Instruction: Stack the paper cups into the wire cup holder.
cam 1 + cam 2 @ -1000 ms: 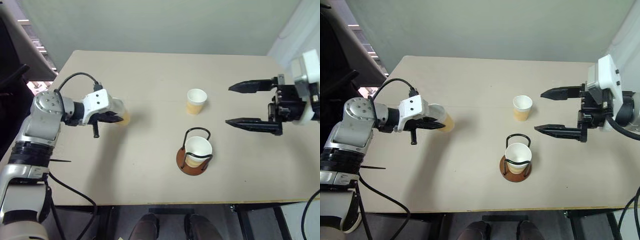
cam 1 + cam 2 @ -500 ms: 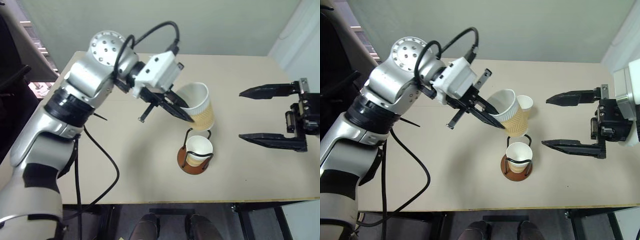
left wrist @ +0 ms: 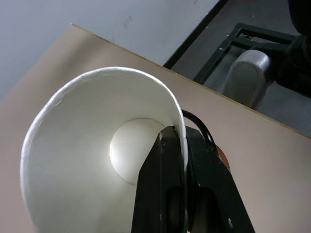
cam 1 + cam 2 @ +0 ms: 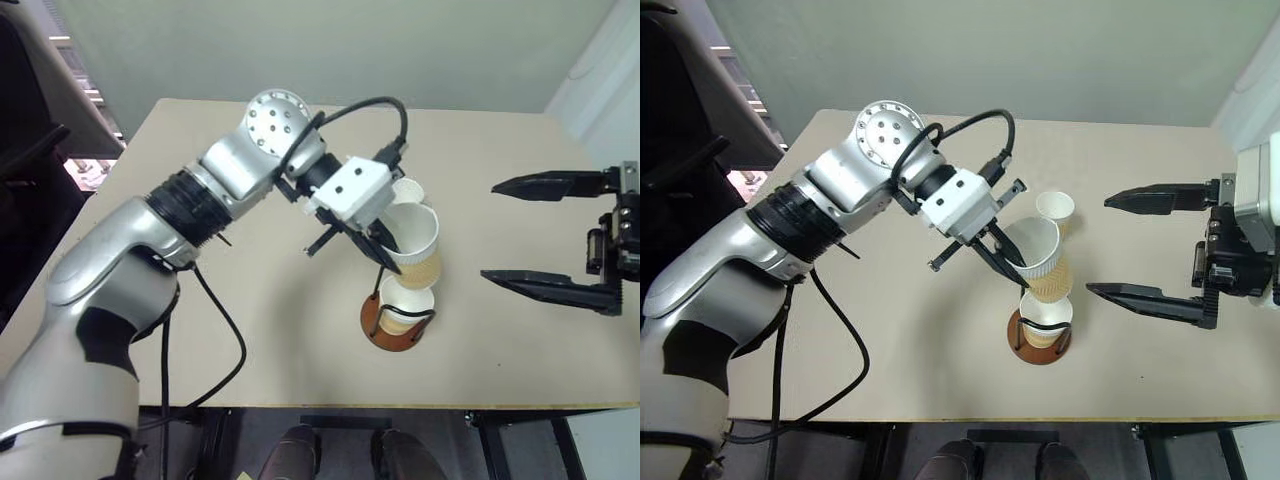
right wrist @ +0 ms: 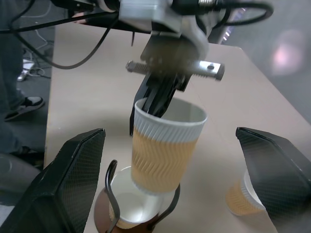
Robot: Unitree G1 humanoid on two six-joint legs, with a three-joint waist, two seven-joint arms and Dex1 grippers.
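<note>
My left gripper (image 4: 386, 250) is shut on the rim of a paper cup (image 4: 416, 248), one finger inside it and one outside. It holds the cup tilted, right above the wire cup holder (image 4: 376, 318). A second paper cup (image 4: 407, 306) sits in the holder, and the held cup's bottom is at its mouth. Whether the two touch I cannot tell. A third paper cup (image 4: 1055, 208) stands upright on the table just behind. My right gripper (image 4: 490, 231) hovers wide open and empty to the right of the holder. In the left wrist view the fingers (image 3: 181, 189) pinch the cup's wall (image 3: 82, 145).
The tan table (image 4: 250, 330) carries these things near its middle, with its front edge close below the holder. The left arm's black cable (image 4: 215, 310) hangs over the table's left part. A dark chair (image 4: 690, 120) stands off the left edge.
My left arm has carried the cup from the table's left side over to above the holder and turned it more upright. The right gripper has hardly moved and stays open.
</note>
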